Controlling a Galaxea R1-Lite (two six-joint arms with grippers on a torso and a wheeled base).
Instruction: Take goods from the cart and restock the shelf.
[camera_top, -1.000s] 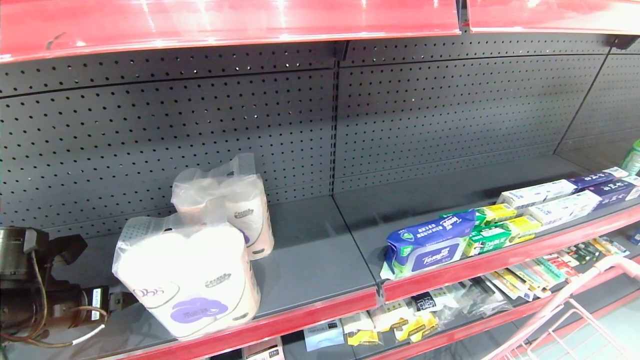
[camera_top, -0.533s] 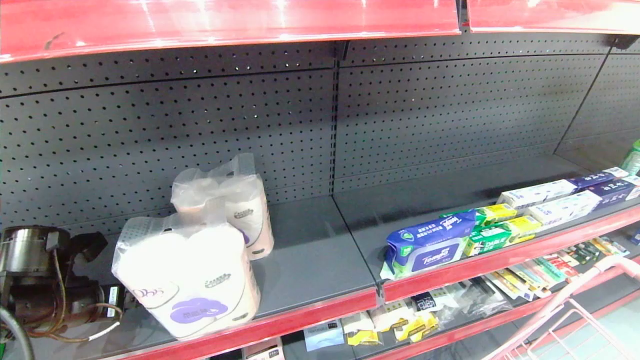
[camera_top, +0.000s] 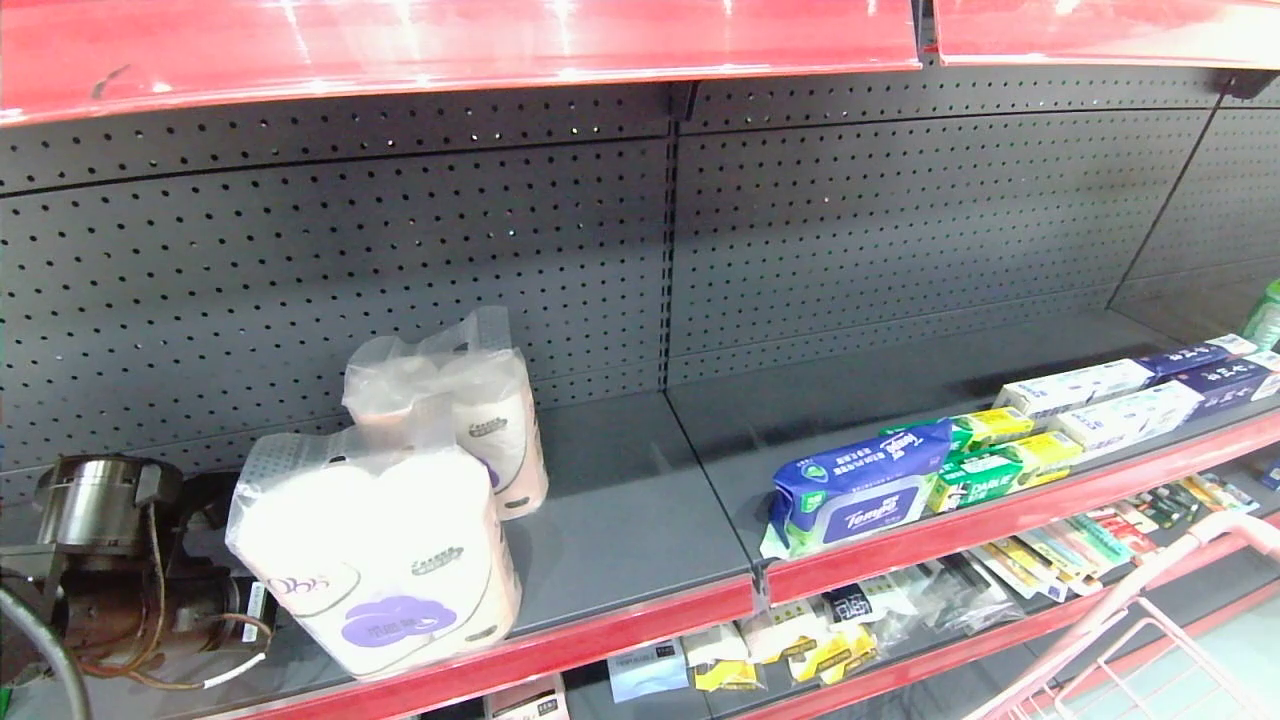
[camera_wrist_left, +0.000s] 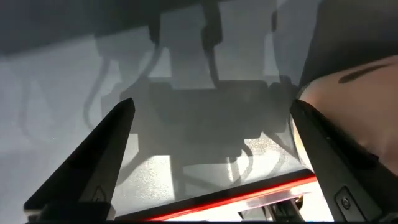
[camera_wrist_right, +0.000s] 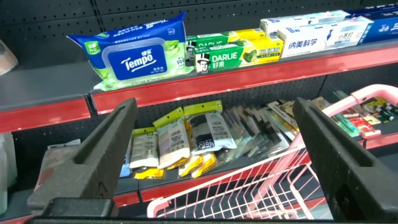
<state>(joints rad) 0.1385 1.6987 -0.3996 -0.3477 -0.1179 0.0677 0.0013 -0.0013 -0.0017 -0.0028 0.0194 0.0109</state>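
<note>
**Shelf (camera_top: 620, 520) being stocked with paper goods**

Two soft packs of rolls in crinkled clear film are being carried by the flat grey metal shelf. The front pack (camera_top: 375, 555) is sitting at its red lip, and the rear pack (camera_top: 470, 420) just behind. The left pincer (camera_wrist_left: 211, 162) is being held wide open and empty beside the front pack. The right pincer (camera_wrist_right: 214, 162) is being held equally wide, gripping nothing, near the pink wire cart (camera_wrist_right: 249, 186). One glossy wipes pack (camera_top: 860, 490) and two green cartons (camera_top: 985, 470) are lying further right.
</note>
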